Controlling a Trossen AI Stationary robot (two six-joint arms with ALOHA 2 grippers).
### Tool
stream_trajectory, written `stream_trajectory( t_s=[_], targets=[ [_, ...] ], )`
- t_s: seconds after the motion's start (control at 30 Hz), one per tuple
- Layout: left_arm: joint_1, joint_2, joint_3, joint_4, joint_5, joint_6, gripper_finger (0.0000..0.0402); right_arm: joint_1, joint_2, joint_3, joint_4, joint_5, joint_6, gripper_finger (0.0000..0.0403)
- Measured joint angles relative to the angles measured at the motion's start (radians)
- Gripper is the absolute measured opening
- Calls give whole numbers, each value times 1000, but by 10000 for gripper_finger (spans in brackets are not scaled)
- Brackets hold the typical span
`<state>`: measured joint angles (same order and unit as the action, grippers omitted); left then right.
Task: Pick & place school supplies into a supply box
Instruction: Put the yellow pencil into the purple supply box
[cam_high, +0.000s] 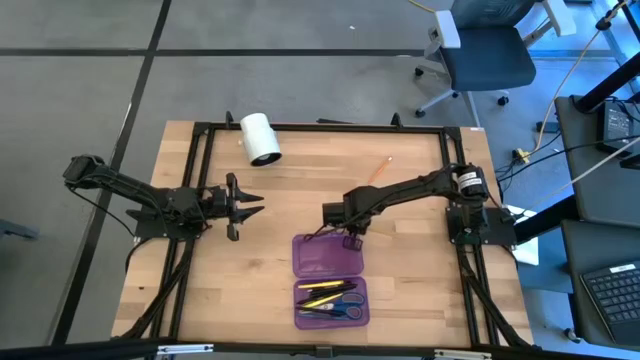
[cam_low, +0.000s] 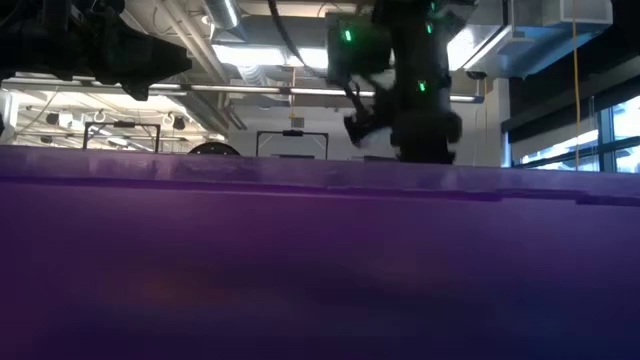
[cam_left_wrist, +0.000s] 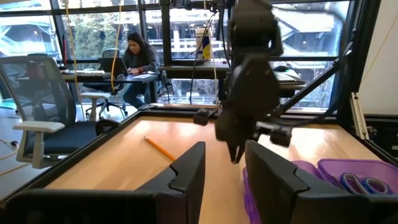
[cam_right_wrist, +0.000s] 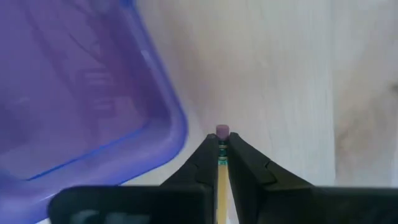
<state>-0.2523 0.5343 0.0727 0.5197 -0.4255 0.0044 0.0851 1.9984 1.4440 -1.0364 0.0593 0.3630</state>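
Right wrist view shows the right hand (cam_right_wrist: 221, 155) clamped on a yellow pencil (cam_right_wrist: 221, 177), whose pink eraser end pokes out between the fingertips, just beside a rounded corner of the purple supply box (cam_right_wrist: 93, 93). From above, that hand hangs at the edge of the box's empty half; the other half holds pens and blue-handled scissors (cam_high: 345, 308). An orange pencil (cam_high: 379, 169) lies on the tabletop (cam_high: 200, 290) beyond. The left hand (cam_high: 245, 206) waits well apart, fingers spread and empty. A white roll (cam_high: 260, 138) sits near the far edge.
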Motion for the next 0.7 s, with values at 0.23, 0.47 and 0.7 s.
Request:
stream_trajectory(
  t_s=[0.23, 0.47, 0.7],
  targets=[
    [0, 0, 0, 0, 0, 0, 111, 84, 0, 168, 21, -4, -1, 27],
    [0, 0, 0, 0, 0, 0, 107, 211, -1, 233, 296, -85, 5, 31],
    [0, 0, 0, 0, 1, -1, 111, 299, 9, 233, 463, -145, 99, 30]
  ],
)
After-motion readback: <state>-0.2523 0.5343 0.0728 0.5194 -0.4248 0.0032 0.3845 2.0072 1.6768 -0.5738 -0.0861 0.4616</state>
